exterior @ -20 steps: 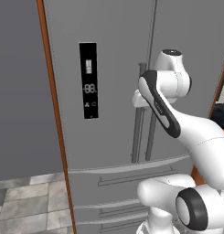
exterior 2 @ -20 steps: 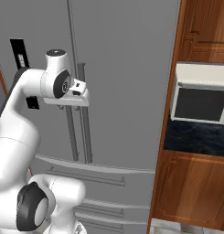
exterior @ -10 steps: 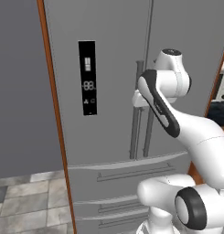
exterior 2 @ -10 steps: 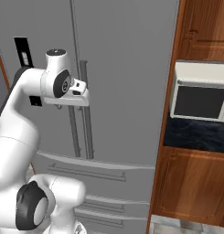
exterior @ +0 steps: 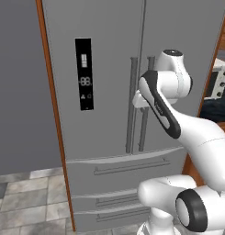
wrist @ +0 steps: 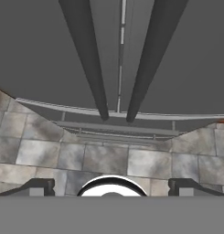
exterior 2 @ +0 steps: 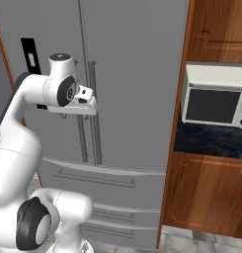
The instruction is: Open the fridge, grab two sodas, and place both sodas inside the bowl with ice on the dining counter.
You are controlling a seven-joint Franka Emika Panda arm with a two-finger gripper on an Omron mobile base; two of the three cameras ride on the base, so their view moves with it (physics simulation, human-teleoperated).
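The grey fridge (exterior: 109, 55) stands with both doors shut, a black display strip (exterior: 84, 73) on its left door. Its two vertical bar handles (exterior 2: 95, 133) meet at the centre seam. My gripper (exterior 2: 87, 105) hovers just in front of the handles at about mid height, touching neither. In the hand view the gripper (wrist: 112, 187) is open, fingertips (wrist: 38, 187) spread wide with nothing between them, looking down along both handles (wrist: 88, 59) to the drawers (wrist: 118, 130) and the floor. The sodas, the bowl and the dining counter are out of view.
A white microwave (exterior 2: 214, 101) sits on a dark wall counter (exterior 2: 211, 141) over wood cabinets (exterior 2: 206, 207), right of the fridge. A grey panel (exterior: 17, 92) with a wood edge flanks the left side. Grey tiled floor (exterior: 26, 202) lies in front.
The jaws have spread wider apart. The arm has hardly shifted in front of the handles, and the fridge doors stay shut.
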